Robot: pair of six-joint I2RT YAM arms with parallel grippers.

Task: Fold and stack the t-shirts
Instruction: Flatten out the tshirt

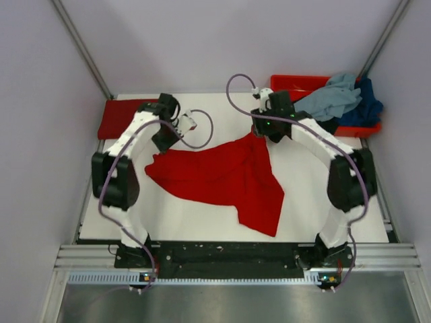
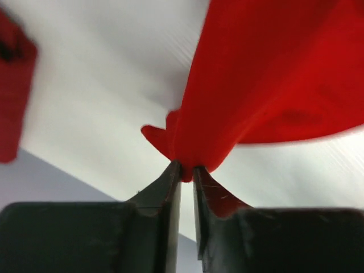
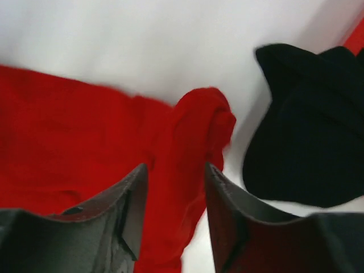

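Observation:
A bright red t-shirt (image 1: 222, 178) lies crumpled and spread in the middle of the white table. My left gripper (image 1: 166, 141) is shut on its left corner; in the left wrist view the jaws (image 2: 186, 170) pinch a bunch of the red cloth (image 2: 267, 74). My right gripper (image 1: 264, 132) is over the shirt's far corner. In the right wrist view it (image 3: 175, 170) is open, with a red fold (image 3: 193, 131) lying between the fingers. A darker red folded shirt (image 1: 124, 116) lies at the far left, also in the left wrist view (image 2: 14, 102).
A red-orange tray (image 1: 300, 83) stands at the back right with a grey-blue shirt (image 1: 331, 97), a dark blue one (image 1: 370, 106) and a black one (image 1: 330, 126) spilling over it. The black shirt (image 3: 307, 148) lies just right of my right gripper.

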